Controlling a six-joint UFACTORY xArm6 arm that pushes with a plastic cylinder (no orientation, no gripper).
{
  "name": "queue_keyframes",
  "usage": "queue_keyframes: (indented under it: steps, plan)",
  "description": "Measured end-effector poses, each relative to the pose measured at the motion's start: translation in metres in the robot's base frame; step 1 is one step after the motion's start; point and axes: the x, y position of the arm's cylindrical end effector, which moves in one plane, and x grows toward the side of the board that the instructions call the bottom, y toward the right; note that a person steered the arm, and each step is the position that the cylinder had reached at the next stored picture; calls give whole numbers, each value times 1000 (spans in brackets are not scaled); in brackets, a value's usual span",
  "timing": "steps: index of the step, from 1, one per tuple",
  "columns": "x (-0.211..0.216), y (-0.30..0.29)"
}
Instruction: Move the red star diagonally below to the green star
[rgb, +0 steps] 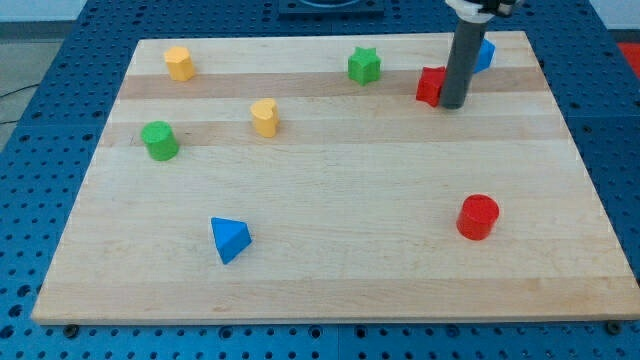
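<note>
The red star (430, 86) lies near the board's top right, partly hidden by my rod. My tip (453, 104) touches its right side. The green star (364, 66) lies to the left of the red star and slightly higher, about a block's width apart. A blue cube (484, 55) sits just right of my rod, partly hidden behind it.
On the wooden board (330, 290) there are also a yellow block (179, 63) at top left, a yellow heart (264, 117), a green cylinder (159, 140) at the left, a blue triangular block (229, 239) at lower left and a red cylinder (477, 217) at lower right.
</note>
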Motion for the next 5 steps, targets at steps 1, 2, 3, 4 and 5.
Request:
queue_keyframes:
  steps: [1,2,3,4,5]
  plan:
    - [8,32]
    - [-23,32]
    - [-40,26]
    - [-42,-35]
    - [-79,-36]
